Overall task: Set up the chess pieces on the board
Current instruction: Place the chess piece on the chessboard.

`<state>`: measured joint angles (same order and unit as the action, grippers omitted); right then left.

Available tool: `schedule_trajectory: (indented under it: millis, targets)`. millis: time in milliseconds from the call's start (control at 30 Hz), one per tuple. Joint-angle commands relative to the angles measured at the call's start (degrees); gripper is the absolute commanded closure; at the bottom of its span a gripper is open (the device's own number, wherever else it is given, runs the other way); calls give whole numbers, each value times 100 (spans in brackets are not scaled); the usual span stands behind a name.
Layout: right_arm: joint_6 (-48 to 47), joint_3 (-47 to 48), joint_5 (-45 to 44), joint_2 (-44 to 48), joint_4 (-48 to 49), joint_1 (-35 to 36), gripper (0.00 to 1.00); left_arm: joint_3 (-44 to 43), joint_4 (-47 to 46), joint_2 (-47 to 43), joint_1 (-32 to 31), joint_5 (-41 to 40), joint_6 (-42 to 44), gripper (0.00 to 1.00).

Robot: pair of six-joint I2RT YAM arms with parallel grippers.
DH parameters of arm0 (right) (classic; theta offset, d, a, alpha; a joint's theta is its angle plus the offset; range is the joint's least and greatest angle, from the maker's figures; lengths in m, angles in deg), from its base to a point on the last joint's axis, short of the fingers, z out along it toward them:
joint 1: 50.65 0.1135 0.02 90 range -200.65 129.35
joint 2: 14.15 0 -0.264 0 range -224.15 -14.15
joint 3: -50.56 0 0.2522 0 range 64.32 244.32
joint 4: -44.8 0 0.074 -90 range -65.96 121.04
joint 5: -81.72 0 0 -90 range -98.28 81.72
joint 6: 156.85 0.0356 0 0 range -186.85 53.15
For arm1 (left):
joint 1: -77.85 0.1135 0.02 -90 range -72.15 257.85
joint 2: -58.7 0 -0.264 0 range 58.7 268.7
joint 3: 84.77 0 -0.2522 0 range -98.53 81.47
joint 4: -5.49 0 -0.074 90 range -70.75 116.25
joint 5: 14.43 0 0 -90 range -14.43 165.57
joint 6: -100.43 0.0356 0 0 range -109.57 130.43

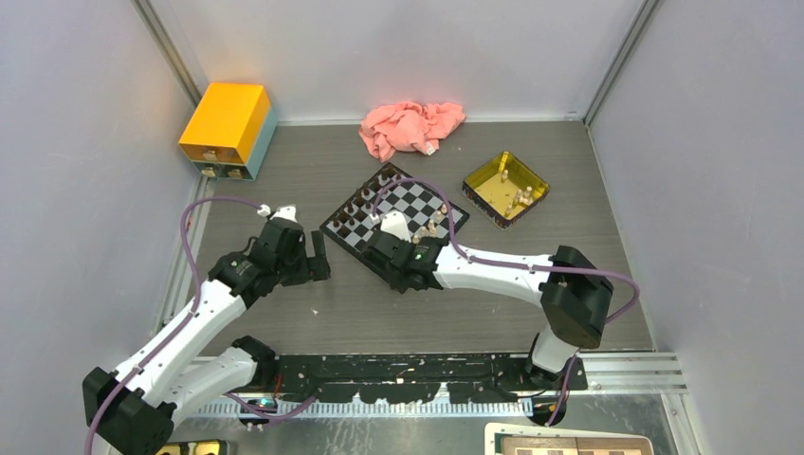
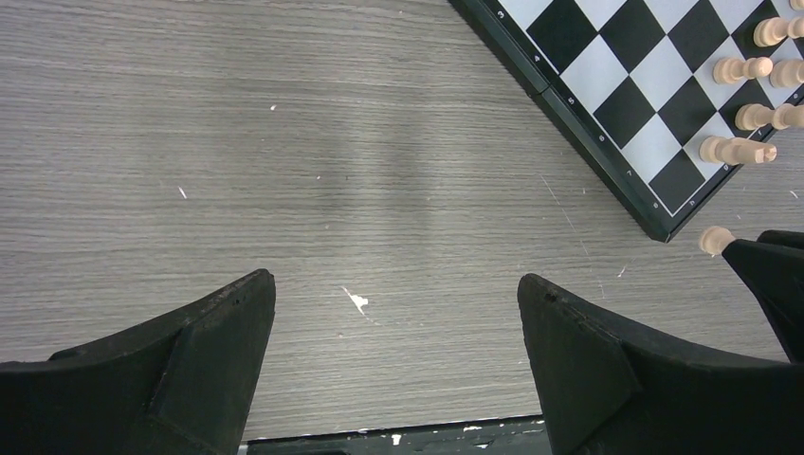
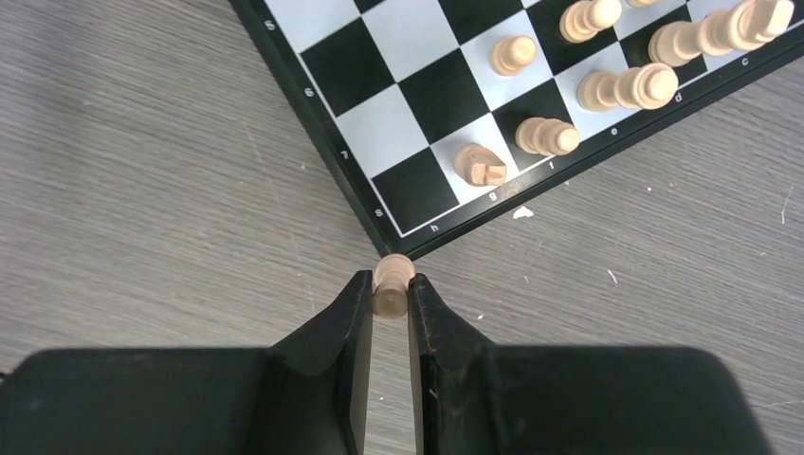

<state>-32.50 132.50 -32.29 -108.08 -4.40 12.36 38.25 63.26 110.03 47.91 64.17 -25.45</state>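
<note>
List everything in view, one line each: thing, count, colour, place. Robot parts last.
board: one, black and grey, mid-table
dark pieces: several, brown, board's far-left edge
pale pieces: several, beige, board's near-right edge
held piece: one, beige, just off a board corner
tray: one, yellow, right of board
tray pieces: few, beige, in tray
cloth: one, pink, far edge
box: one, yellow, far-left corner
second board: one, brown and cream, near edge, cut off
left tool: one, black, open over bare table
right tool: one, black, shut on held piece
</note>
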Motion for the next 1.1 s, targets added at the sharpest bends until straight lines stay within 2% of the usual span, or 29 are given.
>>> schedule_trajectory:
  millis: [0, 1067]
  targets:
    - [169, -192, -310, 4, 503, 0, 99, -10, -12, -110, -21, -108, -33, 1]
    - [-50, -243, -18, -493, 977, -443, 100, 130, -363, 254, -21, -20, 19, 1]
